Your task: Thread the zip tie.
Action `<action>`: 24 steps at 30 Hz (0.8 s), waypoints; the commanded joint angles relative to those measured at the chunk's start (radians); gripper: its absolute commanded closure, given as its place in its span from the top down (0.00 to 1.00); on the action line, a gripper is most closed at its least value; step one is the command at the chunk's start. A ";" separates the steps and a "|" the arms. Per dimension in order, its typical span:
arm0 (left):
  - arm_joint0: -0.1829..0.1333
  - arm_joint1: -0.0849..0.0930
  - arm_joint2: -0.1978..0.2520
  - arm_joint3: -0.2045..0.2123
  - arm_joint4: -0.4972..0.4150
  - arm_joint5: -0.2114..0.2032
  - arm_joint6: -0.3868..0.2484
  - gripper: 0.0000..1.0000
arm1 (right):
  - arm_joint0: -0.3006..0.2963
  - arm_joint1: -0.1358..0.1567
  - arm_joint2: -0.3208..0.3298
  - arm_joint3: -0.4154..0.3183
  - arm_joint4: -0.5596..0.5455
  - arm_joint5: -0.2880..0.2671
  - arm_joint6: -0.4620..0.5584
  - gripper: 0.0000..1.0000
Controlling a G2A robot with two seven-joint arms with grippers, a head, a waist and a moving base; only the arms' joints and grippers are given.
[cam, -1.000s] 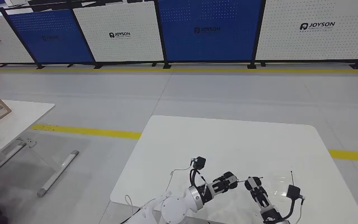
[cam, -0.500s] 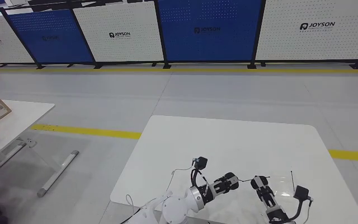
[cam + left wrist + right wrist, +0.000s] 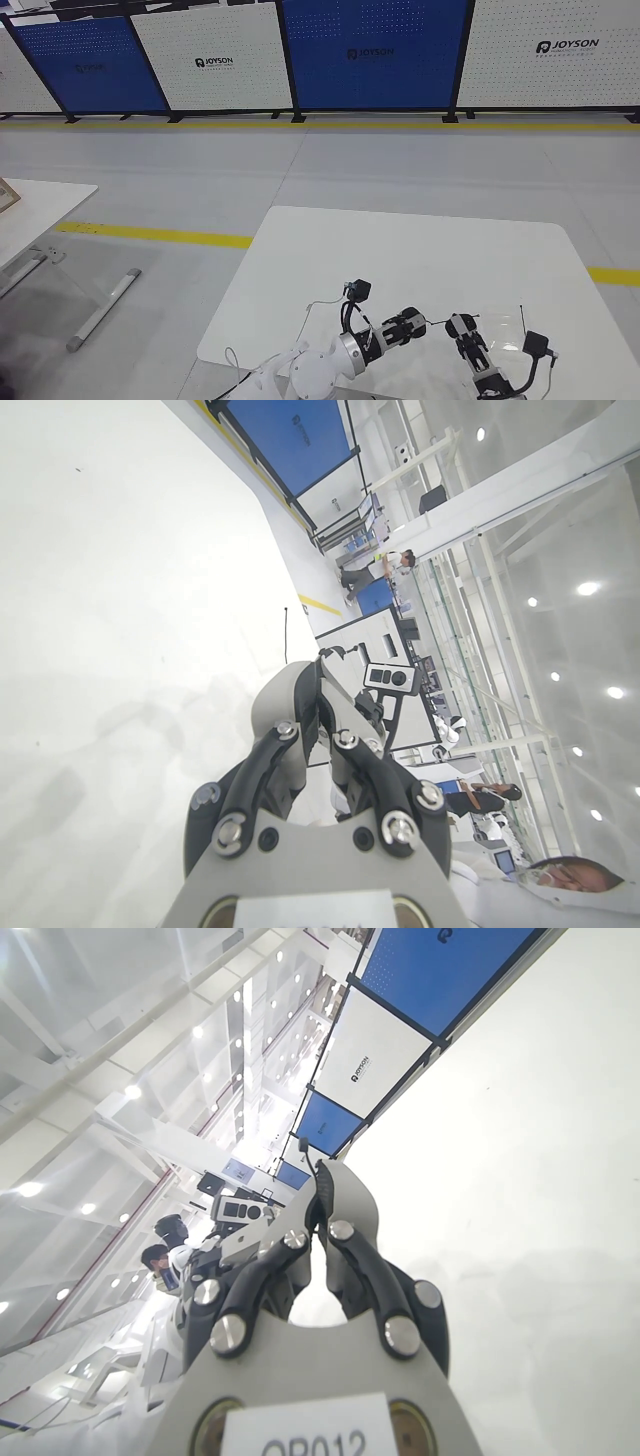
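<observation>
Near the white table's [image 3: 400, 250] front edge my two grippers face each other tip to tip. A thin black zip tie [image 3: 437, 322] runs across the short gap between them. My right gripper [image 3: 453, 323] [image 3: 322, 1174] is shut on this zip tie, and its small head [image 3: 303, 1146] sticks out past the fingertips. My left gripper [image 3: 424, 322] [image 3: 320, 664] is also shut, and the strand's other end meets its tips. The fingers hide the grip point in the left wrist view.
A second black zip tie [image 3: 521, 318] [image 3: 286, 635] lies flat on the table to the right of my right gripper. The table's front edge is close below both grippers. Bare tabletop stretches behind them toward the blue and white partition panels [image 3: 375, 55].
My right gripper has shifted a little to the right, away from the left one. The left gripper has barely moved. Both stay shut.
</observation>
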 commanded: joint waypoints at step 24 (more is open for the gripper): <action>-0.019 -0.012 0.034 0.006 0.078 0.081 0.014 0.13 | -0.007 -0.012 -0.004 0.002 -0.044 -0.007 -0.030 0.00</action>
